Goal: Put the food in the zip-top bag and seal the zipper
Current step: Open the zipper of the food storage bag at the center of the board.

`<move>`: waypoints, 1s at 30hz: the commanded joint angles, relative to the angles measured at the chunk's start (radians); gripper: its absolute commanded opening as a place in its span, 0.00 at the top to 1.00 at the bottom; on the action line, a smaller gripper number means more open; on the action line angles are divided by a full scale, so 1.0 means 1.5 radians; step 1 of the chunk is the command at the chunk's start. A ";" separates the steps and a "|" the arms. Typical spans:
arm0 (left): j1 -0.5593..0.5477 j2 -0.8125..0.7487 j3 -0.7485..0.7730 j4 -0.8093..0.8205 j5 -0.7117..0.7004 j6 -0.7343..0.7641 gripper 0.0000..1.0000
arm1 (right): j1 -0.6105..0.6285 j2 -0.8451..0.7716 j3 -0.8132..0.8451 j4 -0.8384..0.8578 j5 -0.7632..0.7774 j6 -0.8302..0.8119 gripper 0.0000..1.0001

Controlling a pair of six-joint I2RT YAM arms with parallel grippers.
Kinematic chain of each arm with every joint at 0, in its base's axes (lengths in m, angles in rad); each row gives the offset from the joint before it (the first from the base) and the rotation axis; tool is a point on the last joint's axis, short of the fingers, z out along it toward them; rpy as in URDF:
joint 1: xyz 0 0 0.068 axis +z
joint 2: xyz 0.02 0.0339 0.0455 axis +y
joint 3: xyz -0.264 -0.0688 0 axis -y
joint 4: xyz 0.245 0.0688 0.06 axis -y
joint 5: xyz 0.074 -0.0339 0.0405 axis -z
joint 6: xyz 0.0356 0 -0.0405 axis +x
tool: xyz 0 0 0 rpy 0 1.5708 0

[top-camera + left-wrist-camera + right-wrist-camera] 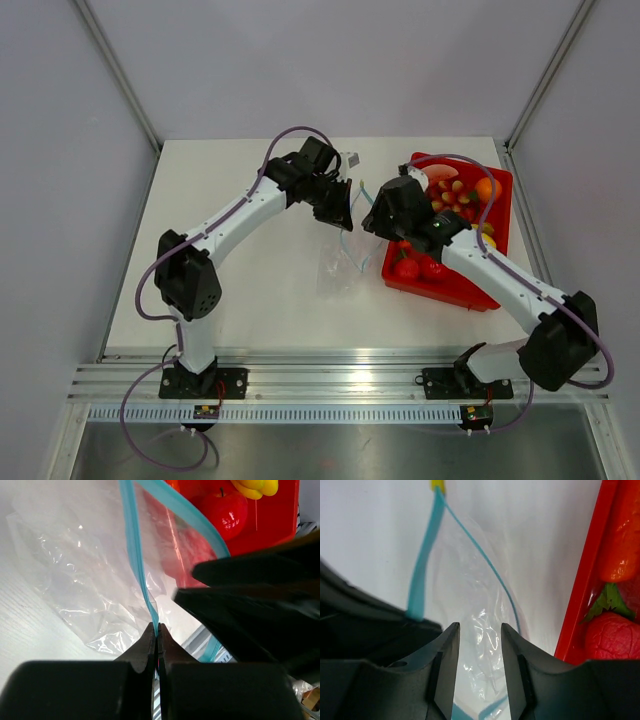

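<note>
The zip-top bag's (338, 268) mouth gapes between the two strands of its zipper (131, 545), leaving a narrow way in. The left pincer (158, 635), clamped on one strand, and the right pincer (480, 635), jaws apart over the opening, crowd it. The red tray's (580, 605) wall stands just beside the bag. The surface (250, 295) left of the bag lies open.

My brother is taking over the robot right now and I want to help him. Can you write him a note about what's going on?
Left gripper: shut on the zipper, holding one side of the zip-top bag by its mouth.
Right gripper: open at the bag's mouth, holding nothing.
Food: in the red tray, right of the bag. None shows inside the bag.
Done: the bag's mouth is open.
To do: put the food in, then seal the zipper.
</note>
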 commanded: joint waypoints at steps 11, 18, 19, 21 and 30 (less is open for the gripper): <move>-0.001 -0.003 0.008 0.026 0.001 -0.005 1.00 | -0.004 -0.039 0.052 -0.078 0.033 -0.069 0.30; -0.001 -0.010 0.007 0.020 0.008 0.005 1.00 | -0.004 0.025 0.029 -0.049 0.001 -0.060 0.94; -0.001 -0.010 0.008 0.016 0.004 0.011 1.00 | -0.003 0.024 0.019 -0.041 0.007 -0.052 1.00; -0.001 -0.016 0.006 0.002 -0.008 0.023 1.00 | -0.004 0.008 0.005 -0.021 0.015 -0.034 1.00; -0.021 -0.082 -0.061 0.033 -0.115 -0.006 0.58 | -0.002 -0.040 -0.033 0.039 0.038 0.043 1.00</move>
